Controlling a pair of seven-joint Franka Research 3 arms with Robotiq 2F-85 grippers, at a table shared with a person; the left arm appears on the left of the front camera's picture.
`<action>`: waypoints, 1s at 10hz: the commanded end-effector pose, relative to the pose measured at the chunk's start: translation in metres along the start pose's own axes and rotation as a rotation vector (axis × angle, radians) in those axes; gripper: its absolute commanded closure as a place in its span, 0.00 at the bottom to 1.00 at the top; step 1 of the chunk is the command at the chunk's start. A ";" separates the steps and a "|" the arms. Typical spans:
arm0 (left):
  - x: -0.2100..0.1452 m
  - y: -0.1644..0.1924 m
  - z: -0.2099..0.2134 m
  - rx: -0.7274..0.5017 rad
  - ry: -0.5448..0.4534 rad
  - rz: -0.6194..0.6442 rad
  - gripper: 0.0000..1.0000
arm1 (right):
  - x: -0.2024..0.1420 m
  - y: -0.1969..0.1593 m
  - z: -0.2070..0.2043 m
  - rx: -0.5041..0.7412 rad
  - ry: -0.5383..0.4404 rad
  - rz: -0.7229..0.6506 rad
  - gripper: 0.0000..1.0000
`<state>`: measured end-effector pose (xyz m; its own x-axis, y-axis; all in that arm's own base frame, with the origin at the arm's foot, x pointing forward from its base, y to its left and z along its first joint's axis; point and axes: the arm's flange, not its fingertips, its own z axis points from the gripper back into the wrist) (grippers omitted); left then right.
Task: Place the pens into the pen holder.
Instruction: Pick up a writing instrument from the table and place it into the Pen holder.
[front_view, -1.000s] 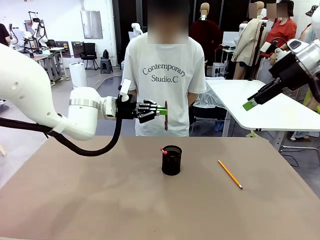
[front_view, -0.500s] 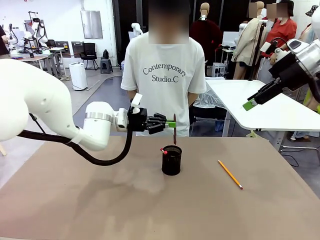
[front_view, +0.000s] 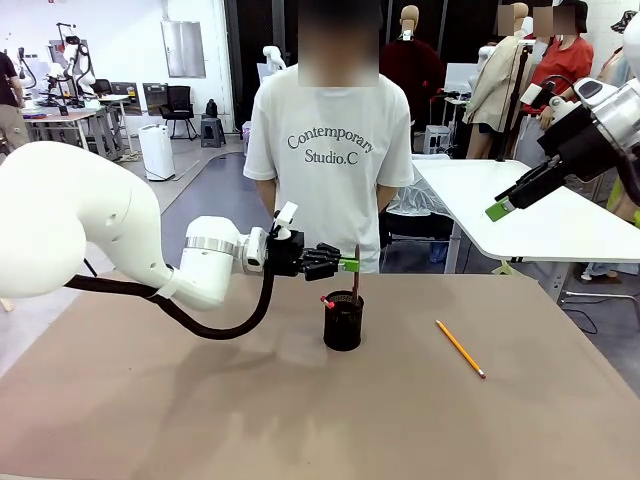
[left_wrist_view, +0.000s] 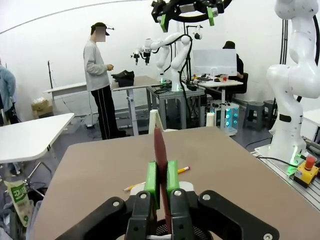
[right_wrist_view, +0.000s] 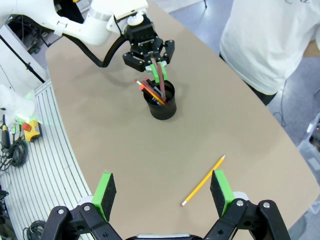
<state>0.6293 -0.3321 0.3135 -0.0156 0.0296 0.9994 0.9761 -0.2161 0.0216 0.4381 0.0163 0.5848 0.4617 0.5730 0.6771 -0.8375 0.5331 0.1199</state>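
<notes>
Writing: the person's white shirt (front_view: 328, 190) reads "Contemporary Studio.C".
Count: at least five pens, one pen holder (front_view: 343, 325), two grippers.
Left gripper (front_view: 348, 265): centre of the front view, jaws clamped on the reddish-brown pencil (front_view: 356, 280), which stands upright with its lower end inside the holder's rim.
Black pen with a red end (front_view: 327, 299): leans in the holder, red end above the rim's left side.
Orange-yellow pencil (front_view: 460, 348): flat on the table (front_view: 150, 400), right of the holder, well apart, short of the right edge.
Right gripper (front_view: 500, 210): upper right, jaws wide apart, empty, high above the table.
Room: bare tabletop around the holder.
</notes>
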 end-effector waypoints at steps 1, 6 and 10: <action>0.004 0.000 0.006 0.009 0.016 0.020 1.00 | 0.001 0.000 0.001 0.007 -0.012 0.003 0.00; 0.008 -0.004 0.013 0.016 0.065 0.027 0.23 | 0.001 0.000 0.001 0.007 -0.012 0.003 0.00; 0.018 -0.014 0.023 0.044 0.126 0.015 0.00 | 0.001 0.000 0.001 0.007 -0.012 0.003 0.00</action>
<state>0.6328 -0.3148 0.3246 -0.0341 -0.0563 0.9978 0.9829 -0.1829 0.0232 0.4381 0.0163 0.5847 0.4618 0.5730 0.6771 -0.8375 0.5331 0.1200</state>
